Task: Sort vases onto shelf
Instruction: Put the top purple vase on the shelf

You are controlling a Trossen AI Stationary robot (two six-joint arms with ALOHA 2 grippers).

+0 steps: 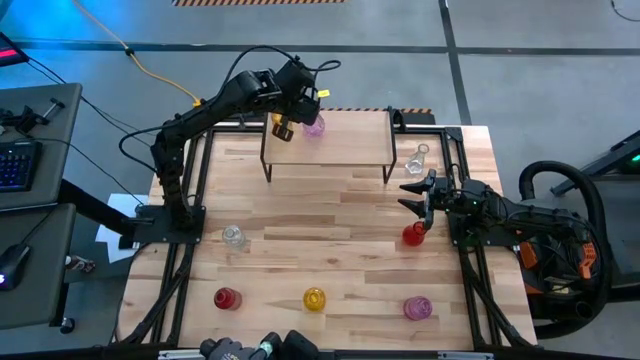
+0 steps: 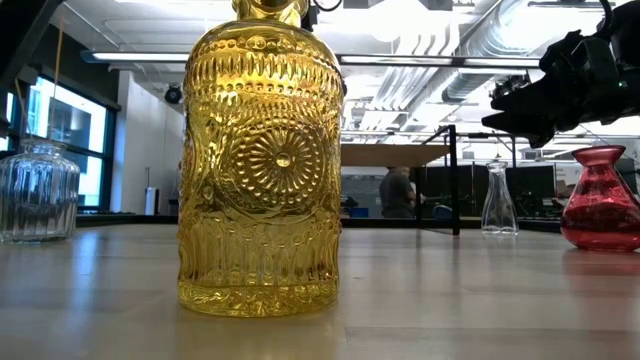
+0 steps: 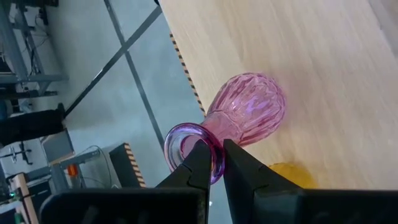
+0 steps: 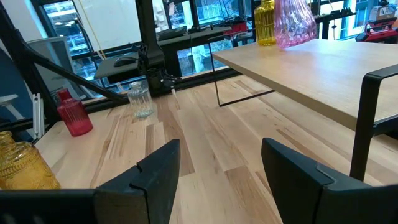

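On the shelf [image 1: 340, 140] at the table's far side stand a pink vase [image 1: 314, 126] and a yellow vase [image 1: 279, 127], close together near its far left corner. My left gripper [image 3: 216, 163] reaches over the shelf and is shut on the pink vase [image 3: 249, 109]. My right gripper [image 4: 221, 168] waits open near the table's right edge, beside a red vase [image 1: 414, 235]. A clear vase [image 1: 417, 160] stands by the shelf's right legs. On the table's near half stand another clear vase [image 1: 233, 237], a red one [image 1: 227, 298], a yellow one [image 1: 314, 299] and a pink one [image 1: 417, 307]. My left gripper pinches the pink vase's mouth rim [image 3: 214, 163] between its two fingers: one fingertip [image 3: 200, 154] sits in the opening, the other [image 3: 237, 158] outside against the neck. The fingers come slanting down from above. The vase's belly rests on the shelf top, near the far edge.
The shelf's black legs [image 1: 268, 168] stand on the table's far half. In the low view the near yellow vase [image 2: 260, 170] fills the foreground. A person [image 2: 398, 192] stands in the room behind. Black frames run along the table's left and right sides.
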